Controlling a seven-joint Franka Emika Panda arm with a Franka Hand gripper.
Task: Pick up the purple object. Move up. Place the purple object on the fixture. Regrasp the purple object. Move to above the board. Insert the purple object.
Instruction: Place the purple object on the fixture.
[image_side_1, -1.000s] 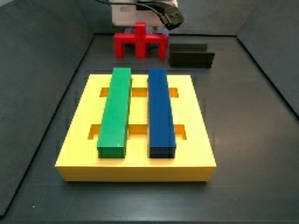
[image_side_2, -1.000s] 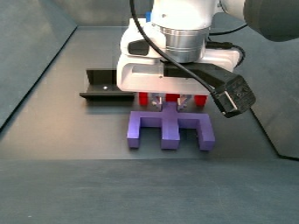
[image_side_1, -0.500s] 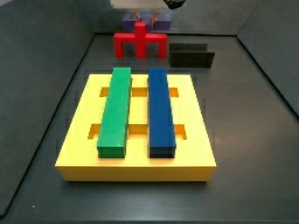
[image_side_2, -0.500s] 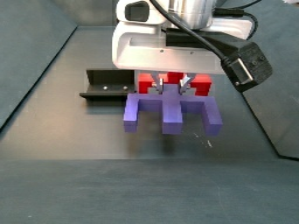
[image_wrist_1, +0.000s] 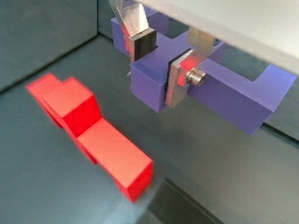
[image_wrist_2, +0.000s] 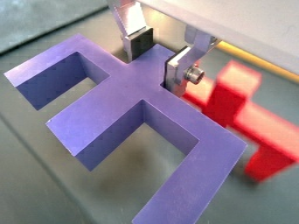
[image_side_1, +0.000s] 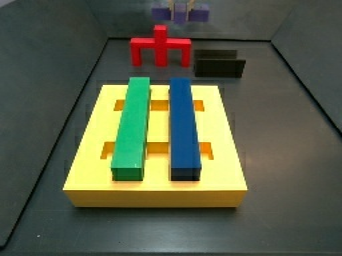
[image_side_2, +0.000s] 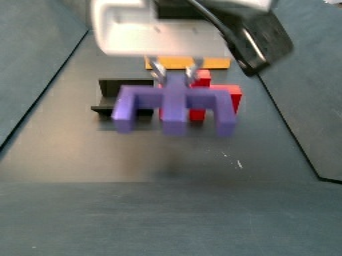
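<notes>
— What's around the board (image_side_1: 156, 160)?

— Green bar (image_side_1: 128, 128) and blue bar (image_side_1: 183, 128) lie side by side on it. Beyond it, on the floor, stand the red piece (image_side_1: 160, 47) and the fixture (image_side_1: 221, 65), just beside each other.

— And the purple object (image_wrist_2: 135, 114)?

— Clear of the floor, beyond the red piece. My gripper (image_wrist_2: 156, 59) is clamped on its central stem, fingers (image_wrist_1: 183, 75) pressed to either side; the crossbar and legs spread out level.
</notes>
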